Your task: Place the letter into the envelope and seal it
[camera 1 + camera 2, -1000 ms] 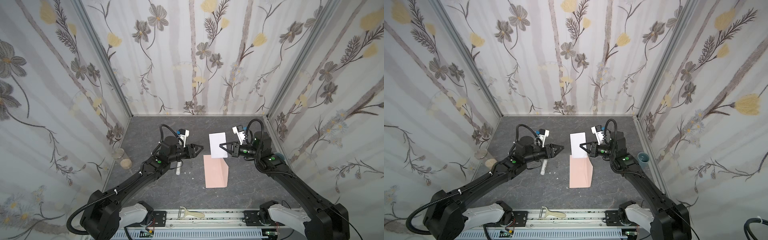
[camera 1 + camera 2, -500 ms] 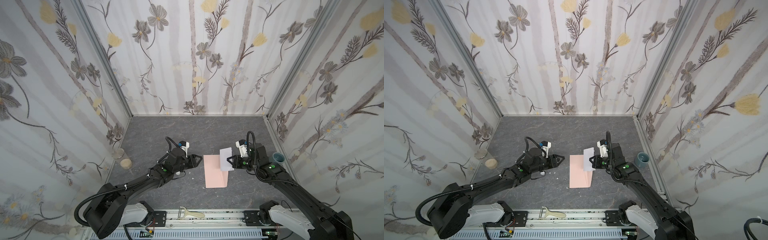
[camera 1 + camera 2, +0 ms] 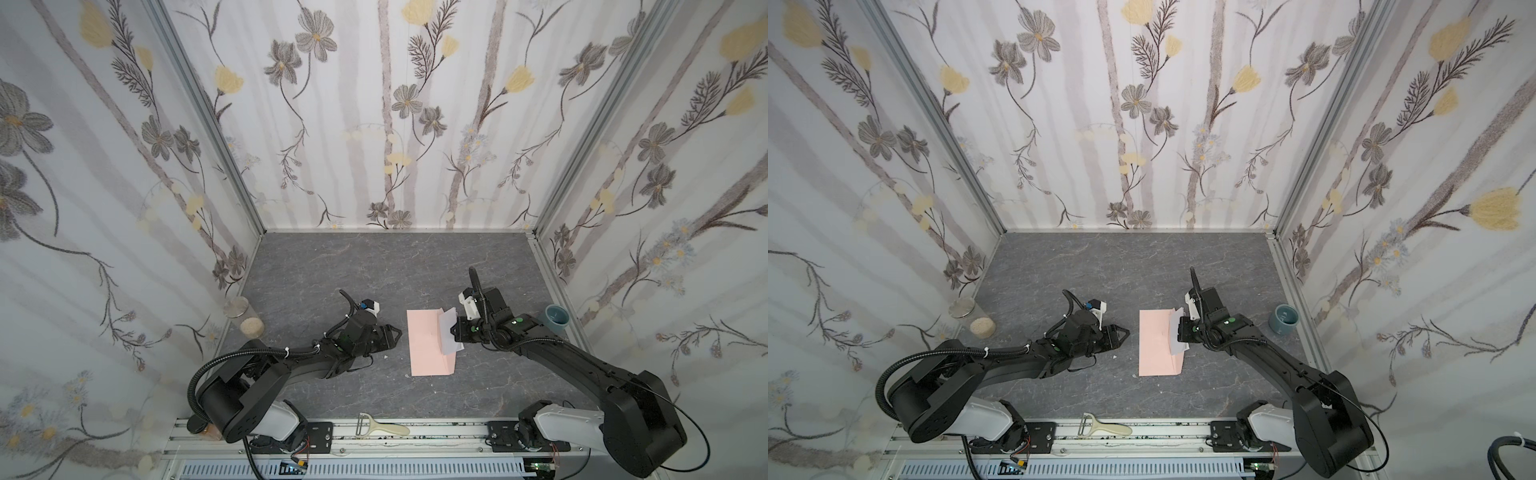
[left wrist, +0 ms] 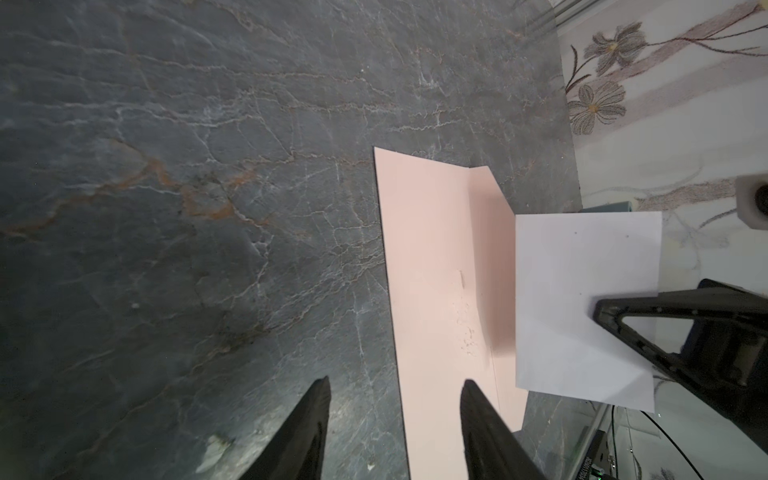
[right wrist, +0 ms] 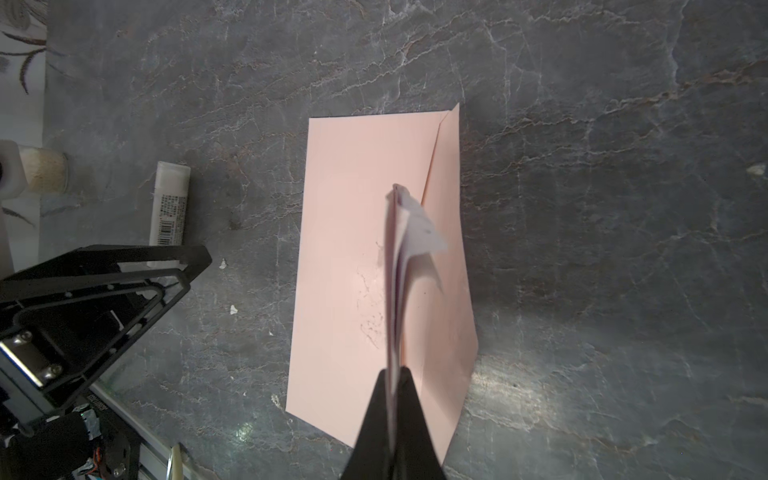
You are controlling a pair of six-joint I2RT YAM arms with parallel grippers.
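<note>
the letter [image 5: 409, 237] is up off the desk [image 3: 374, 270], pinched in the right fingers [image 5: 409, 415], which are clamped together on its upper part. it hangs on edge right over the envelope [image 5: 345, 249], about above the crease where the open flap starts.

the envelope lies flat in the middle of the desk in both top views. its long axis runs near-to-far, and the flap and mouth are on the side toward the right arm. so the pocket opens toward the hand that's holding the paper, and i'd guess the sheet has to tip down flat and slide across toward the left arm to go in.

the left fingers [image 4: 482, 415] are apart and empty, low over the desk at the envelope's opposite long edge. one tip is over the pink paper, the other over bare desk. can't tell if they touch it. the left arm is stretched low and pointing at the envelope, and the right forearm comes in low with its wrist level.
</note>
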